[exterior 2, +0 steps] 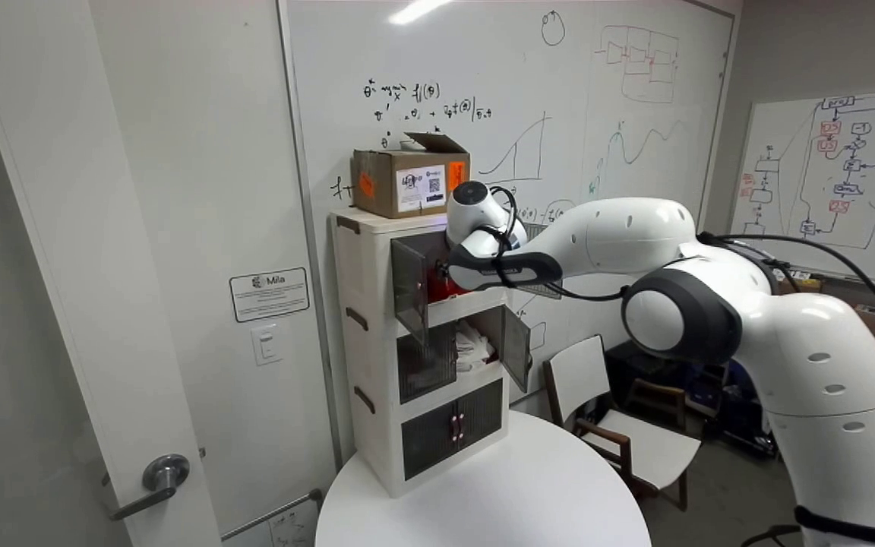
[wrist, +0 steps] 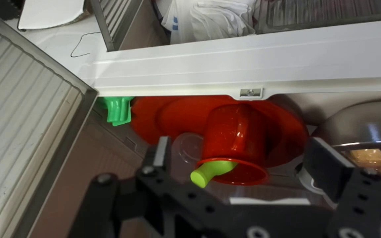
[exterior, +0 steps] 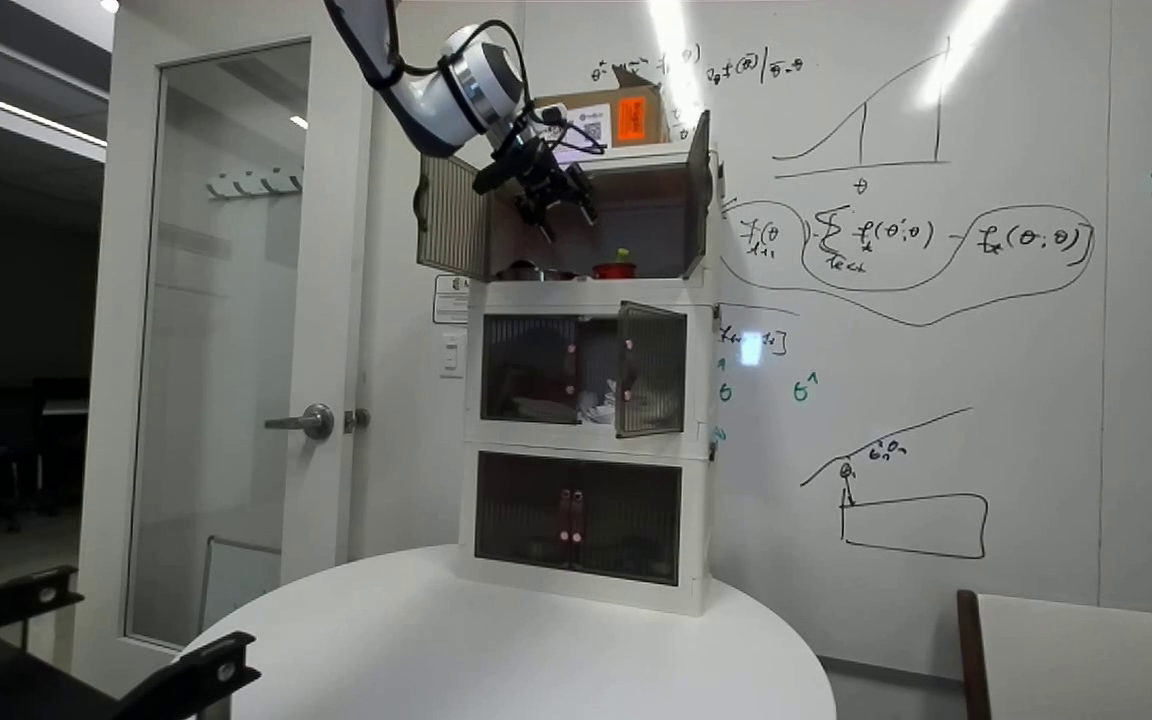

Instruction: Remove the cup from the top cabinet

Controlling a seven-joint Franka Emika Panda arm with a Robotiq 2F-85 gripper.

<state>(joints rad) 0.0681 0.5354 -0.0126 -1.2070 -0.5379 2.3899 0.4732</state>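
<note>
"Mila" sign near top cabinet

1. In both exterior views, streaks of light are glaring on the whiteboard past the far edge of the desk.
2. Above that edge, shadow is dimming the top cabinet.
3. In the wrist view, the gripper is looking blurred; the cup is catching glints.

I can't see where the green piece ends inside the cup. Near the cup, a metal vessel runs off the wrist view. The claw, blurred in front of the cup there, is mostly hidden behind the arm in an exterior view.
</note>
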